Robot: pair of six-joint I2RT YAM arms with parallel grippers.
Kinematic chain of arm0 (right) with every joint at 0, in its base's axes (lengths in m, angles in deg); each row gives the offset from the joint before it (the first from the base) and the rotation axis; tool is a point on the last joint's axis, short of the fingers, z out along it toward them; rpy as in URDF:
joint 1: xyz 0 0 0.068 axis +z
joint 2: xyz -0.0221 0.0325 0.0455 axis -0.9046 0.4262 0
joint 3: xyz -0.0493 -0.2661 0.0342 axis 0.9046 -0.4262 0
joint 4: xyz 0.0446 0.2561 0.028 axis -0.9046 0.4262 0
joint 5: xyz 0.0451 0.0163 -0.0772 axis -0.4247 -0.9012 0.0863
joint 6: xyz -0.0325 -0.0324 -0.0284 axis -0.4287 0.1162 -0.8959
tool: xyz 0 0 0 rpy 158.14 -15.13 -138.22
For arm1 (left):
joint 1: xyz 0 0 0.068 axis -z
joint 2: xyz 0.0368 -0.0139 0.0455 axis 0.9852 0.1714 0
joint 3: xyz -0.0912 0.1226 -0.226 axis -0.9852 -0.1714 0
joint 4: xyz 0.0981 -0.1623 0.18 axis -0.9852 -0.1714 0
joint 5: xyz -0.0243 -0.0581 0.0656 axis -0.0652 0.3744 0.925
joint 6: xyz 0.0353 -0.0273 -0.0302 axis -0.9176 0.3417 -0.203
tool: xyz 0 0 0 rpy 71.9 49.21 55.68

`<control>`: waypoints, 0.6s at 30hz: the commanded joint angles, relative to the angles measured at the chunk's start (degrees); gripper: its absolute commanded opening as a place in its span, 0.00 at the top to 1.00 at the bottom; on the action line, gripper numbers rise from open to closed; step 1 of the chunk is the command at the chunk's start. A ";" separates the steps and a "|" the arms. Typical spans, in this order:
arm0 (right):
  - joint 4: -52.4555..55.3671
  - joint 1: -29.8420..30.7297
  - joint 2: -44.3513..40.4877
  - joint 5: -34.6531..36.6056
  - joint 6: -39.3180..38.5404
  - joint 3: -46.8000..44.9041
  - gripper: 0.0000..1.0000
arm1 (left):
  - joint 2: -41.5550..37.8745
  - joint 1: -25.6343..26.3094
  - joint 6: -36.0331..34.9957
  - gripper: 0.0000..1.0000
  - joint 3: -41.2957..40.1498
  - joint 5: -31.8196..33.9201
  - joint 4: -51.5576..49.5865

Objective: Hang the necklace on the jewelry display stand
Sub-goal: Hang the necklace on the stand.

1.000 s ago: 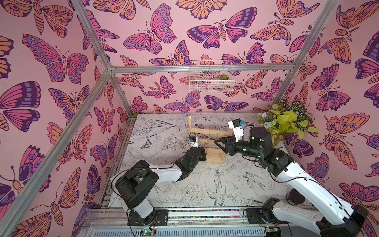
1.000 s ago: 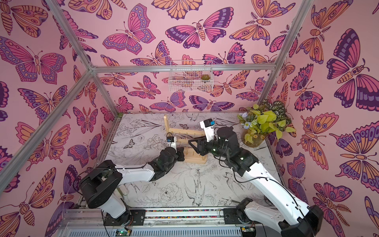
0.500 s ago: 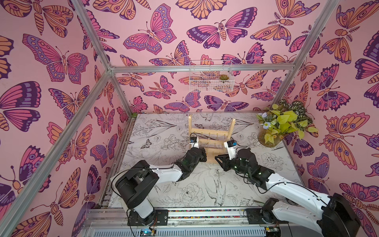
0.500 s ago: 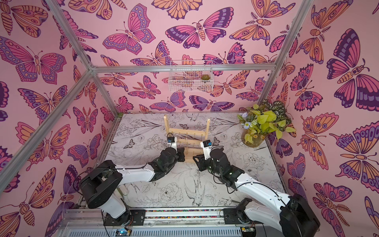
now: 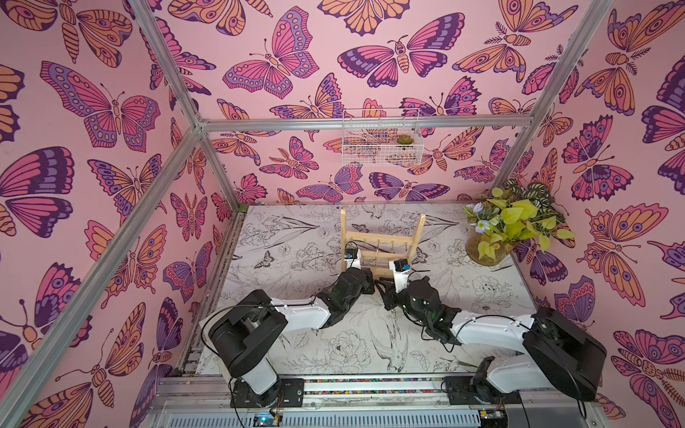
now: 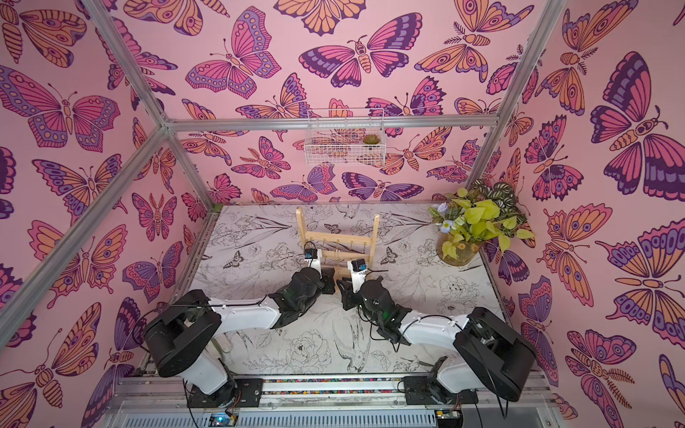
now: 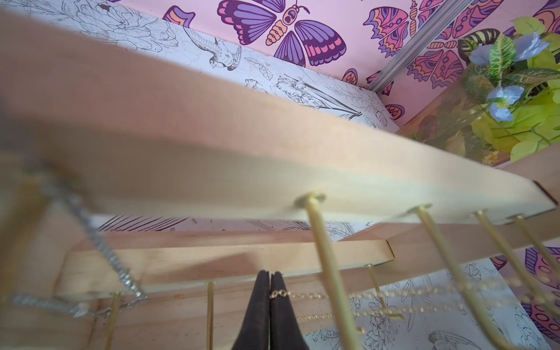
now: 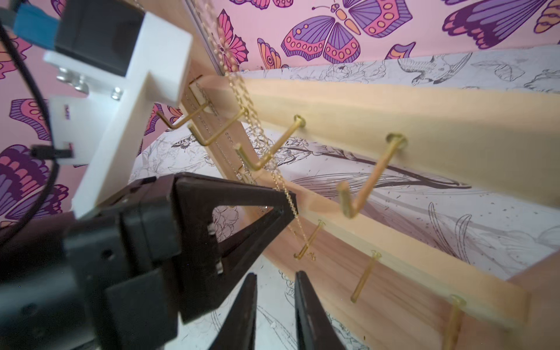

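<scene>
stand [image 5: 381,239]: mid-table [image 5: 281,266], toward the back;
plant [image 5: 519,226]: right of stand, by right wall;
basket [image 5: 381,148]: on back wall, above stand;
left gripper [image 7: 269,291], right gripper [image 8: 275,277]: side by side, before stand;
necklace [image 7: 303,295]: from stand's hooks to left gripper

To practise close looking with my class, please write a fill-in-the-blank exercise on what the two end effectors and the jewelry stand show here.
1. The left end effector is ___ on the necklace.
2. The right end effector holds ___.
3. The jewelry display stand is made of pale ___.
4. The wire basket on the back wall is ___.
Missing words: shut; nothing; wood; white.
</scene>
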 commanded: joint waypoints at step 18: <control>-22.07 0.80 15.21 9.22 -3.26 3.40 0.85 | -2.73 0.40 0.01 1.00 -0.60 -0.46 -0.65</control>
